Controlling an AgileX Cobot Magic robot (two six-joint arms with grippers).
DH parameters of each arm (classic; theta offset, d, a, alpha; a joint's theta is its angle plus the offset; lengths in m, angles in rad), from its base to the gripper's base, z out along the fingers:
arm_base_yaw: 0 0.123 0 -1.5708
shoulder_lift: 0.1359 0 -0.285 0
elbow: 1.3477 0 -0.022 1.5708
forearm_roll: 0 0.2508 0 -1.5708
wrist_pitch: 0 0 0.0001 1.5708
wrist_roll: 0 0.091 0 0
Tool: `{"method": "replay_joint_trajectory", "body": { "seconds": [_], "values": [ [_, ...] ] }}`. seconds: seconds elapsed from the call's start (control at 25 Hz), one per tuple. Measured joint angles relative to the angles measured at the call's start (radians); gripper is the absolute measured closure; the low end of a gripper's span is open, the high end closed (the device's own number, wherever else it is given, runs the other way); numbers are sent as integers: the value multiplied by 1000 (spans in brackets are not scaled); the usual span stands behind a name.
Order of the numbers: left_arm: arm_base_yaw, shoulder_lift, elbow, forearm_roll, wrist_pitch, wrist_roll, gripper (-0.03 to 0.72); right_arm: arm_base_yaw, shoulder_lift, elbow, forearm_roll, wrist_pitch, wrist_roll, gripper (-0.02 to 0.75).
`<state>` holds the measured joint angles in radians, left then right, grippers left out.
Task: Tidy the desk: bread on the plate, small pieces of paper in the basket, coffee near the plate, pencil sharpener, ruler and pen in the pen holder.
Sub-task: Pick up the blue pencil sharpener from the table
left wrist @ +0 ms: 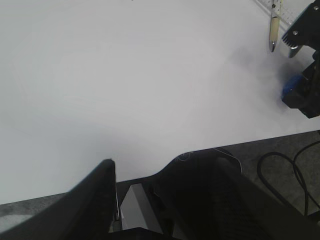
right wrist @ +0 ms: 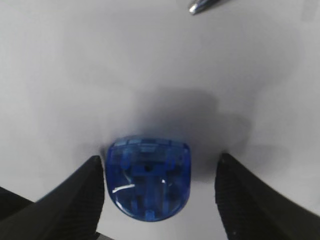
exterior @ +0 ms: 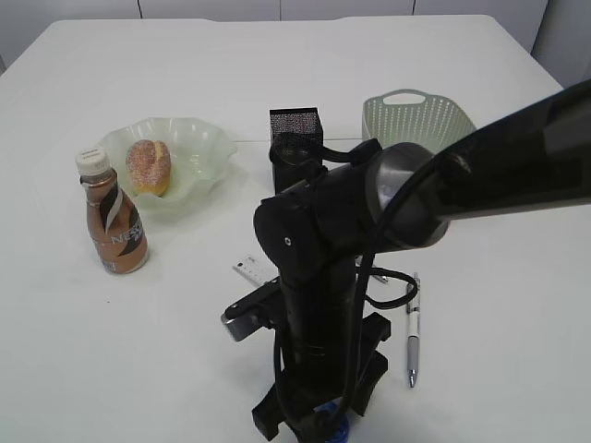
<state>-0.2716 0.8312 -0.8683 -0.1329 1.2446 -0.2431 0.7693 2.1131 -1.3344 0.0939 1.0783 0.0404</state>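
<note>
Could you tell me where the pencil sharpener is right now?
The blue pencil sharpener lies on the desk between the right pincer's open fingers, near the front edge, left of the pen.

coffee (exterior: 114, 226) label reads "NES…", rest unclear

The right arm is reaching down steeply, its end effector (right wrist: 160, 197) standing open low over the desk (exterior: 138, 360); the left end effector (left wrist: 145, 185) is seemingly open too.

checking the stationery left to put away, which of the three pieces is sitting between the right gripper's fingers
The blue pencil sharpener: it sits on the desk between the right gripper's open fingers. The pen and the ruler lie off to the sides.
</note>
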Motion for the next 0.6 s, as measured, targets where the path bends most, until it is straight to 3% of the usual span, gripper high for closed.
{"method": "replay_joint_trajectory", "body": {
  "seconds": [0.32,0.6],
  "values": [
    [0,0,0,0,0,0,242,0,0,0,0,-2,0,238],
    [0,0,0,0,0,0,242,0,0,0,0,-9,0,393]
  ]
}}
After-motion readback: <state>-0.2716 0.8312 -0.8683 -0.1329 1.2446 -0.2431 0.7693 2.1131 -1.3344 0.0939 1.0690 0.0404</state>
